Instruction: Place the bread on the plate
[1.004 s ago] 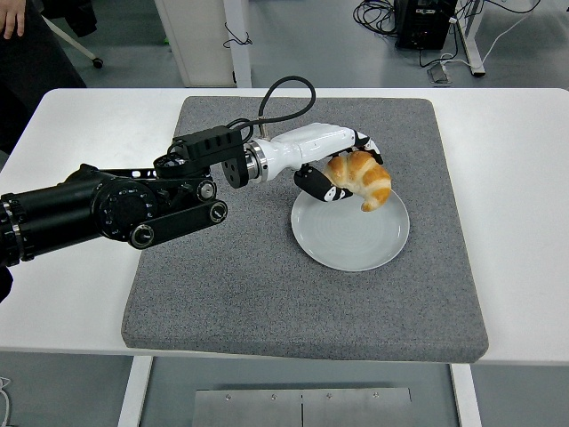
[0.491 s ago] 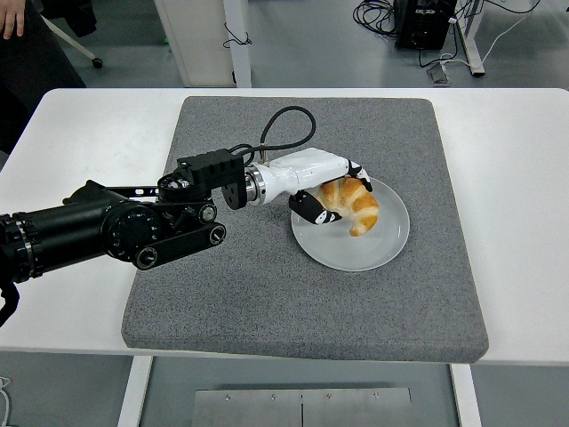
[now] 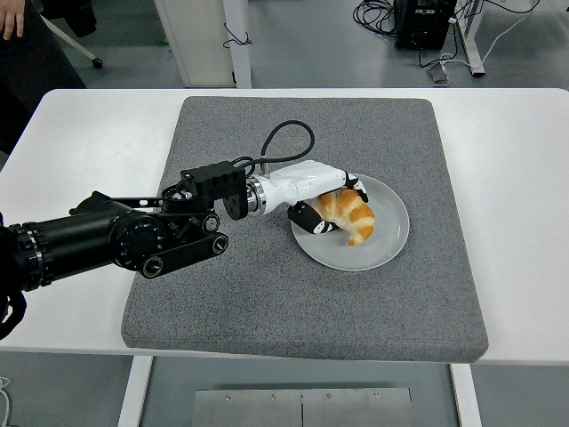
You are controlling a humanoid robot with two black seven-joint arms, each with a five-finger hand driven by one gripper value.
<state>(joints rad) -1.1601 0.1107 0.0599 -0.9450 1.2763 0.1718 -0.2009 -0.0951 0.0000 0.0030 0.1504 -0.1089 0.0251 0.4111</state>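
A golden croissant (image 3: pixel 349 214) lies low over the left half of the white round plate (image 3: pixel 387 236), which sits on the grey mat. My left hand (image 3: pixel 327 201), white with black fingertips, is curled around the croissant's left end, fingers over the top and thumb below. Whether the bread rests on the plate surface is hard to tell. The black left arm (image 3: pixel 116 238) reaches in from the left edge. No right arm shows.
The grey felt mat (image 3: pixel 267 302) covers the middle of the white table (image 3: pixel 524 178). A black cable (image 3: pixel 284 142) loops above the wrist. A person's hand and dark clothing (image 3: pixel 18 36) show at the top left, away from the table.
My left hand has carried the croissant down and slightly left, from above the plate's upper edge to low over the plate. The grasp stays the same.
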